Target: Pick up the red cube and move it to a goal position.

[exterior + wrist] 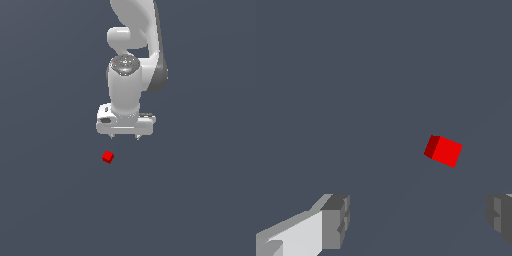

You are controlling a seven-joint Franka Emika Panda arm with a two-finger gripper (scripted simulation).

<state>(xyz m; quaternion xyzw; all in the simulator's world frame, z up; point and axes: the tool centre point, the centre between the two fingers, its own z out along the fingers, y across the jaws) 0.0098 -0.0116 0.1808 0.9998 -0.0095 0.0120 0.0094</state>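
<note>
The red cube is a tiny bright red block lying on the dark grey floor, a little below and toward the exterior view's left of my gripper. The white gripper hangs from the arm, its two short fingertips spread wide apart with nothing between them. In the wrist view the red cube lies on the floor beyond the gripper, apart from both grey fingertips, nearer the other fingertip. The cube is turned at an angle to the fingers.
The white arm rises to the top of the exterior view. A plain dark grey floor spreads all around.
</note>
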